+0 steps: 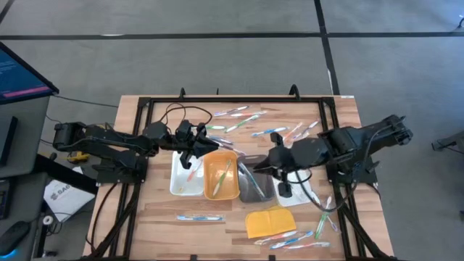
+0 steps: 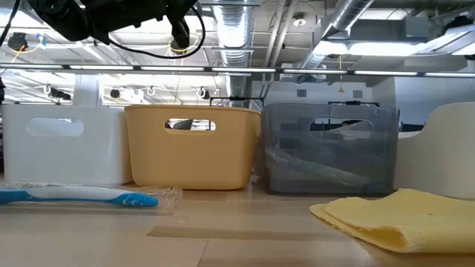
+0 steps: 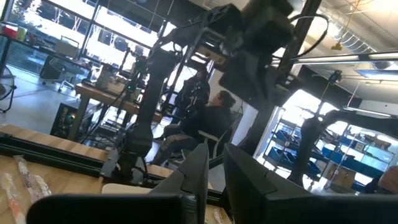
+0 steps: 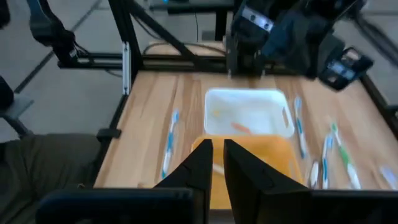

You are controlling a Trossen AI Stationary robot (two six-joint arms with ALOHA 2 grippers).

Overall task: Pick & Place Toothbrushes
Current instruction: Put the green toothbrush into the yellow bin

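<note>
Toothbrushes lie scattered on the wooden table: several along the far side, one near the front, more at the front right. One pinkish brush lies in the white tray and a green one in the orange tray. My left gripper hovers over the far ends of the white and orange trays, shut and empty. My right gripper hangs over the grey tray, shut and empty, facing the white tray and the left arm.
White, orange and grey trays stand side by side mid-table, with another white tray to the right. A yellow pad lies near the front. A blue toothbrush rests before the white tray. A black frame rims the table.
</note>
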